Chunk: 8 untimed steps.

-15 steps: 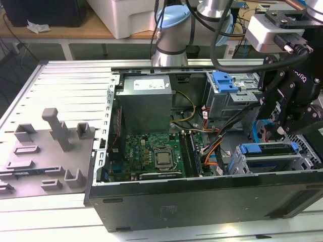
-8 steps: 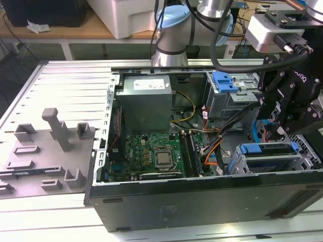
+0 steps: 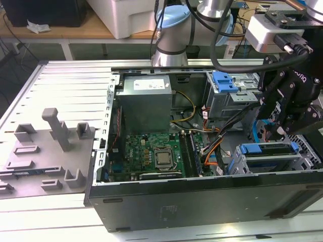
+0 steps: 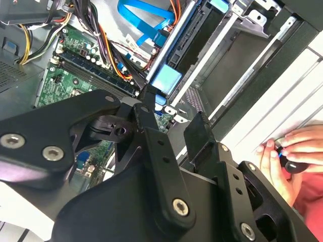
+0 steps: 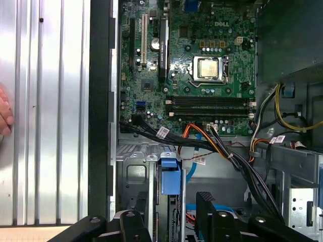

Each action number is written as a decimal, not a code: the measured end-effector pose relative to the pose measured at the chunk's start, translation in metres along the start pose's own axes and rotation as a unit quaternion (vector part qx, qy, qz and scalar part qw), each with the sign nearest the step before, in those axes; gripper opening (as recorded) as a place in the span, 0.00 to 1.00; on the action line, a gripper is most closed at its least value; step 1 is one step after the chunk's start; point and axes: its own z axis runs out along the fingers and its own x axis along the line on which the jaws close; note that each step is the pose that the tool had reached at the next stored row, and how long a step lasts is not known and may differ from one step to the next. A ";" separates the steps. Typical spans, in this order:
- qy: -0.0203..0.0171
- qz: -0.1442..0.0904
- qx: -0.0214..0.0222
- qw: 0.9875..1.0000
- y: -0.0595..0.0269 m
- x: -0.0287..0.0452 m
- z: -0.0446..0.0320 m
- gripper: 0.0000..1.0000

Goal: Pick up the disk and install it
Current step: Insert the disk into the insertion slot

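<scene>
The disk (image 3: 267,150) stands on edge in the drive bay at the front corner of the open computer case (image 3: 202,201), on the exterior view's right. Its blue side rail runs along the top. In both wrist views its blue tab (image 5: 170,177) (image 4: 165,79) points toward me. My black gripper (image 3: 275,132) hangs just above the disk and is open. Its two fingers (image 5: 206,206) hang above the disk's edge without touching it. The gap between the fingers (image 4: 151,131) holds nothing.
A grey power-supply box (image 3: 146,98) and the green motherboard (image 3: 151,156) fill the case's middle. Orange and black cables (image 3: 212,146) run close beside the bay. A bare blue bracket (image 3: 224,80) sits on the rear cage. A person's hand (image 4: 287,156) rests outside the case wall.
</scene>
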 end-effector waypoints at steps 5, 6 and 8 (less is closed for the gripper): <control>0.000 0.000 0.000 1.000 -0.0001 -0.0013 0.0001 0.50; 0.000 0.000 0.000 1.000 -0.0001 -0.0021 0.0002 0.50; 0.001 0.004 0.000 1.000 -0.0169 -0.0124 0.0009 0.42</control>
